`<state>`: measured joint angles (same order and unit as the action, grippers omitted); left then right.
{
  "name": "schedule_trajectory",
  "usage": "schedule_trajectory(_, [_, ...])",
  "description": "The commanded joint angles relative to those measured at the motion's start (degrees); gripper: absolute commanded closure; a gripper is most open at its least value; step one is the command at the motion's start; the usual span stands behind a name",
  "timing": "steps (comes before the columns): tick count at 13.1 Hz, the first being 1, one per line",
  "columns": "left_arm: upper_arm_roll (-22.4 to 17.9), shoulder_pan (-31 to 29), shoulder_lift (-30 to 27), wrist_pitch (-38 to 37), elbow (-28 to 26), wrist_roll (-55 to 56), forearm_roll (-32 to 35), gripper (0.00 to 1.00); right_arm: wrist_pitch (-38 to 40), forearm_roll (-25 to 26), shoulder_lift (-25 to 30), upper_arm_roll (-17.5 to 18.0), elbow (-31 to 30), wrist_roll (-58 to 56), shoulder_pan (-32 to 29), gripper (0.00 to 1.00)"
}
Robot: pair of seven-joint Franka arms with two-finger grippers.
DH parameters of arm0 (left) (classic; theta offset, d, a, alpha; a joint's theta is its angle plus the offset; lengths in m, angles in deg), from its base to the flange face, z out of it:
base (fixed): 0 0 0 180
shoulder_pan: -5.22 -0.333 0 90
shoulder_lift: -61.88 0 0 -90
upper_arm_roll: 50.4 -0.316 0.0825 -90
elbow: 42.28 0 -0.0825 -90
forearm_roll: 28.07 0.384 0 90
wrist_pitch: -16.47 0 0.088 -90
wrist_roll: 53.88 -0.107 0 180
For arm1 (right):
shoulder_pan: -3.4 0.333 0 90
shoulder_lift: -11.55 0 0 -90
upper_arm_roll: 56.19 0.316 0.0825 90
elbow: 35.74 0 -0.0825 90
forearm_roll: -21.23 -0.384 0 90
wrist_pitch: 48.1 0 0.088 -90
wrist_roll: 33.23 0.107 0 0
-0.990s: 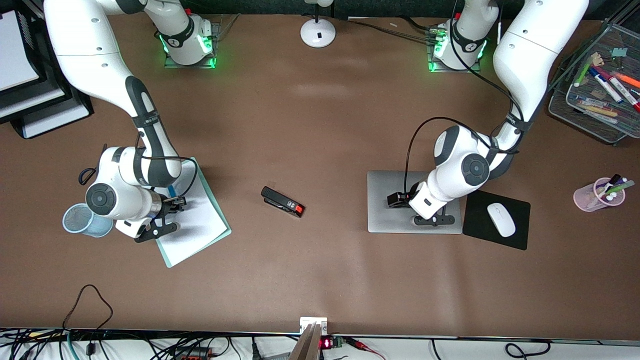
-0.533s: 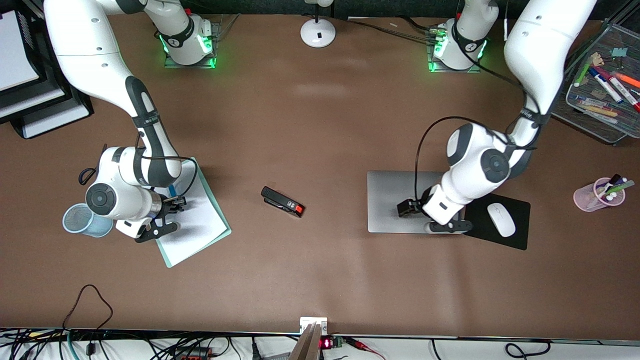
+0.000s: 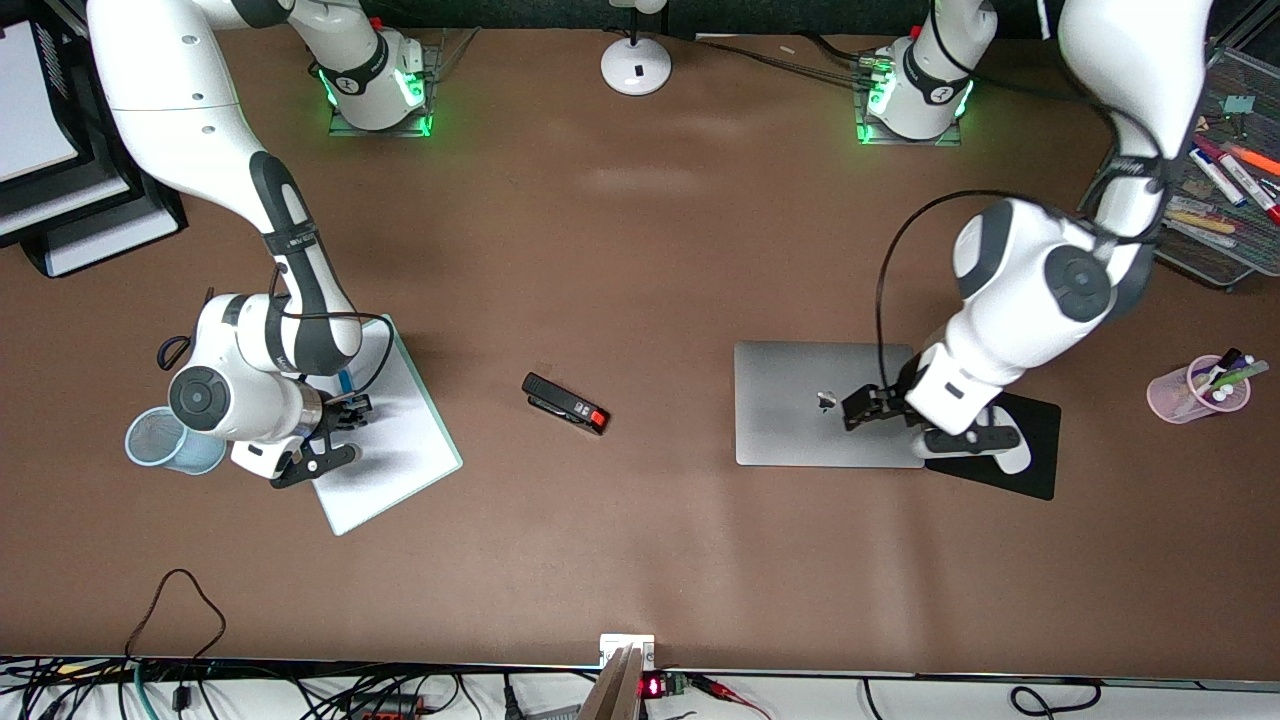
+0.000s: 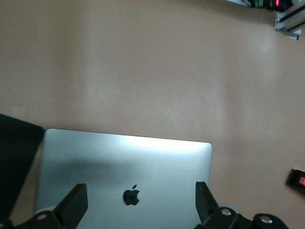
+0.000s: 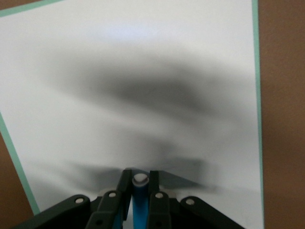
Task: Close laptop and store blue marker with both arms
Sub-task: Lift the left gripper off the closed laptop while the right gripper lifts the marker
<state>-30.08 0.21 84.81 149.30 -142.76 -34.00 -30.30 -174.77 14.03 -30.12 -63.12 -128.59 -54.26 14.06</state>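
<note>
Over the clipboard [image 3: 385, 430], we see the right gripper [image 5: 139, 191] pinching the blue marker [image 5: 139, 200] for lifting toward the mesh cup [image 3: 160, 440] just beside it, while the left gripper [image 4: 138, 210], fingers spread, hovers over the closed laptop [image 3: 800, 400].

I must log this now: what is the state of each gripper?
Left gripper: jaws open, holding nothing, over the closed laptop.
Right gripper: jaws shut on the blue marker, over the clipboard.
</note>
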Motion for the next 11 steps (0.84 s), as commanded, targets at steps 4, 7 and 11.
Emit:
schedule_trajectory(4, [0.3,-2.5,-3.4,-15.5,8.1,-0.5,2.2,0.0,0.7,-1.1,-0.3,-0.1,4.2,-2.0,-0.8,0.96])
schedule_trajectory(7, [0.7,-2.6,-3.6,-24.2,13.9,-0.5,10.9,0.0,1.0,-1.1,0.7,-0.2,6.0,-2.0,-1.0,0.97])
schedule_trajectory(11, [0.6,-2.7,-3.6,-34.9,21.6,-2.2,12.2,0.0,1.1,-1.1,5.4,-0.3,6.9,-2.0,-1.3,0.97])
